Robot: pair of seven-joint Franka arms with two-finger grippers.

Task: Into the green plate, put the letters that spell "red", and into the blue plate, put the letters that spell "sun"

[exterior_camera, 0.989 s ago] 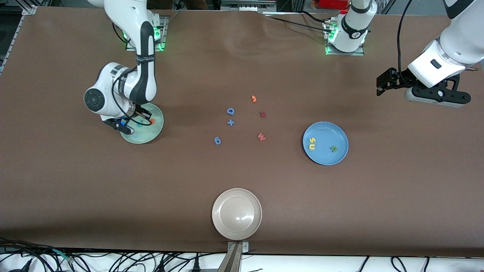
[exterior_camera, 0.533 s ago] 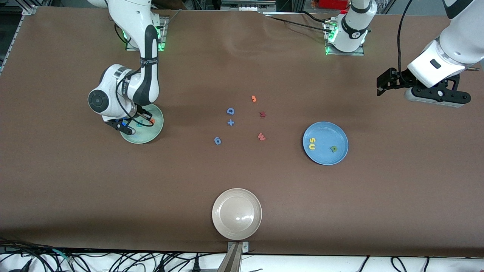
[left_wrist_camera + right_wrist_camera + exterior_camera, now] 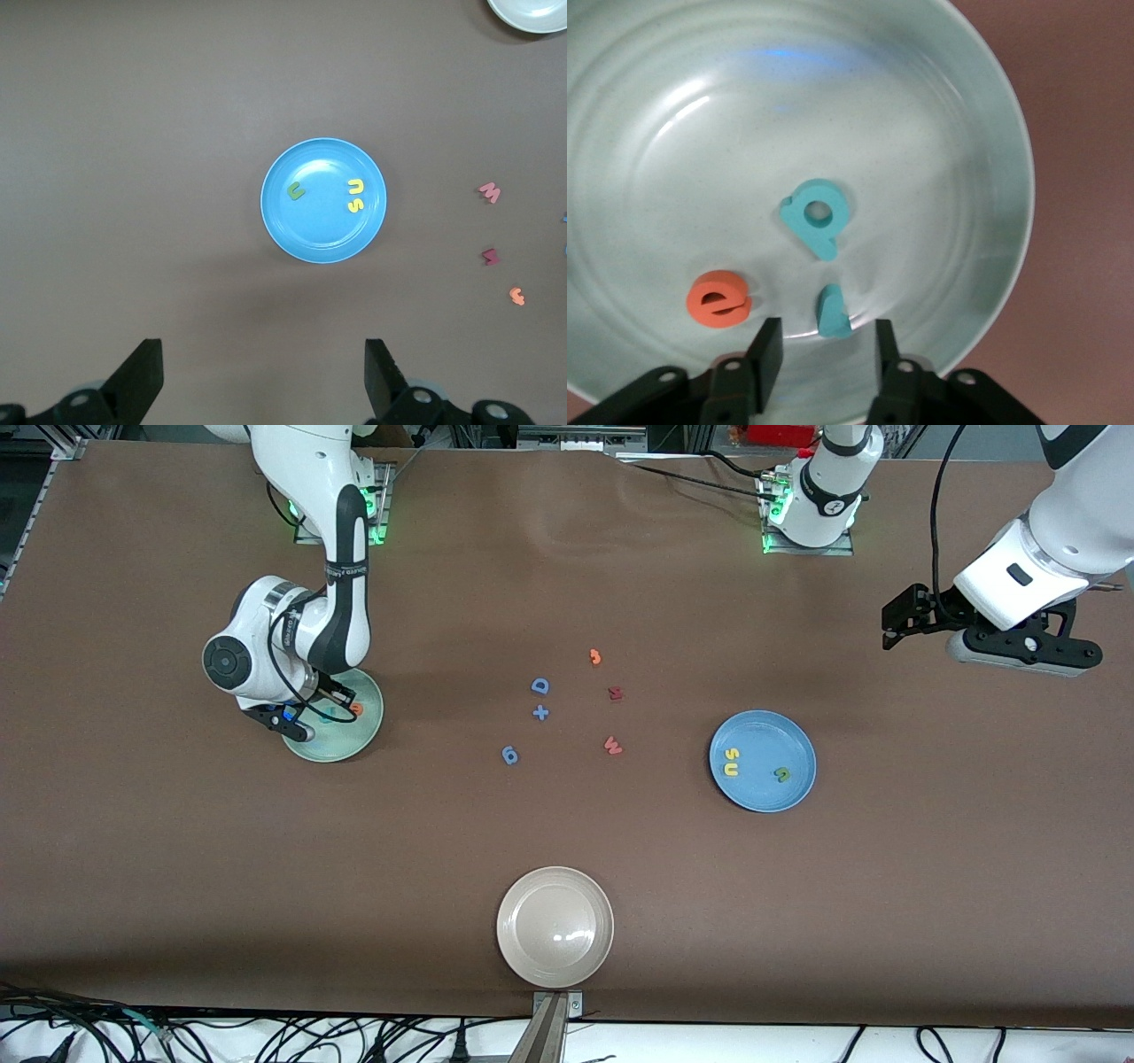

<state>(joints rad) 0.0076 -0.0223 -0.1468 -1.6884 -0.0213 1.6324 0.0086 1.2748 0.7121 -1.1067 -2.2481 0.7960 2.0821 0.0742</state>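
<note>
Now the right tool [image 3: 822, 350], fingers apart, hangs just above the green plate [image 3: 992, 133], where the teal "r" [image 3: 832, 312] seemingly lies between them beside "d" [image 3: 816, 216] and "e" [image 3: 718, 299]; the left tool [image 3: 264, 381] waits spread wide over bare tabletop [image 3: 620, 921], "s", "u", "n" inside the blue plate [image 3: 762, 793].

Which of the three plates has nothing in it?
The beige plate, the one nearest the front camera. The green plate holds three letters, under the right gripper, and the blue plate also holds three.

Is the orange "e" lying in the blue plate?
No, the orange "e" lies in the green plate, beside the teal "d".
</note>
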